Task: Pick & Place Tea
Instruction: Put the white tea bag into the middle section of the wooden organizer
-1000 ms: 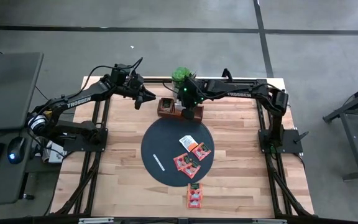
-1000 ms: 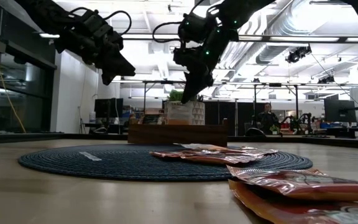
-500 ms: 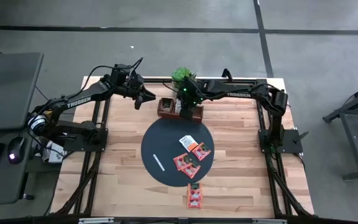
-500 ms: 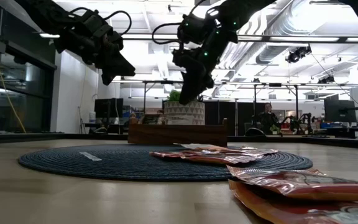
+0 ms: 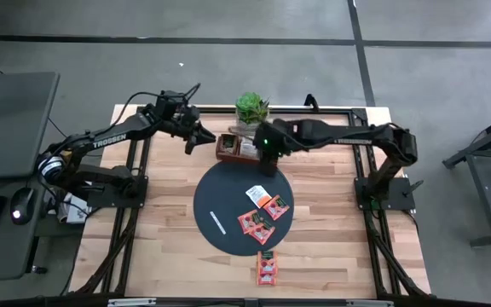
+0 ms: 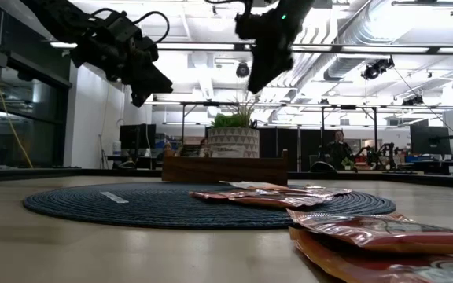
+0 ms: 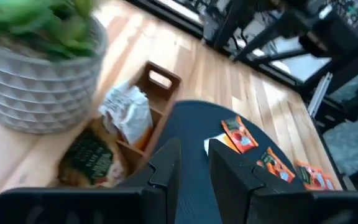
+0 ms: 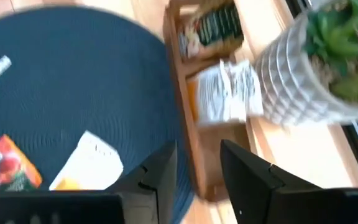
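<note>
1. Butcher-block table [image 5: 314, 239] in an open workshop; tea sachets [image 5: 259, 216] lie on the dark round mat [image 5: 220, 200], two nearer.
2. "TROSSEN" marks the left arm [image 5: 109, 136].
3. Left gripper [image 7: 194, 163] narrowly parted, empty; right gripper [image 8: 197, 163] parted, empty, above the wooden tray [image 5: 233, 147].

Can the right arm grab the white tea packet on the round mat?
Probably yes. The right gripper hangs open and empty just past the mat's far edge, by the tray. The white sachet lies uncovered nearby, with nothing between them.

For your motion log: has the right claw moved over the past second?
Yes. The right claw left the wooden tray, moving toward the dark mat.
</note>
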Available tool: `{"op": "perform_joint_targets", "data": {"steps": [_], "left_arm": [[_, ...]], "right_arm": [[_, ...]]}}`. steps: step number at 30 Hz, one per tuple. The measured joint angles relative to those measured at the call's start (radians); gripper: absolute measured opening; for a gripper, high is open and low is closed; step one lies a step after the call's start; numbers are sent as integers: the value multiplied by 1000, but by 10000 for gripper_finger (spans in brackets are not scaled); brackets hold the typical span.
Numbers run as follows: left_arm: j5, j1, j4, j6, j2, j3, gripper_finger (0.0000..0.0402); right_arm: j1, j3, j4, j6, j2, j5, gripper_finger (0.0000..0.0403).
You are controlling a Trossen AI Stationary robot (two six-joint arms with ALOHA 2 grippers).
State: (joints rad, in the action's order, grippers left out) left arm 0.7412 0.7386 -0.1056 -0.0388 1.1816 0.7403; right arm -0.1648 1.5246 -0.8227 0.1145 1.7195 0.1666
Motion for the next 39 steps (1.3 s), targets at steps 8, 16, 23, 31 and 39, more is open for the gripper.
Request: {"op": "perform_joint_targets", "data": {"steps": [8, 16, 23, 31, 39], "left_arm": [[-49, -166, -3, -52, 8, 0, 81], [-208, -386, -3, -185, 8, 0, 81], [-394, -559, 1, -290, 42, 1, 81], [-446, -699, 165, -419, 187, 1, 81], [-527, -712, 397, -526, 355, 0, 81]], "right_arm": [[145, -2, -83, 122, -8, 112, 62], [226, -6, -88, 177, -6, 143, 9], [254, -295, 219, 272, -81, 61, 2], [303, -589, 615, 402, -177, 32, 1], [344, -749, 947, 465, -129, 102, 0]]}}
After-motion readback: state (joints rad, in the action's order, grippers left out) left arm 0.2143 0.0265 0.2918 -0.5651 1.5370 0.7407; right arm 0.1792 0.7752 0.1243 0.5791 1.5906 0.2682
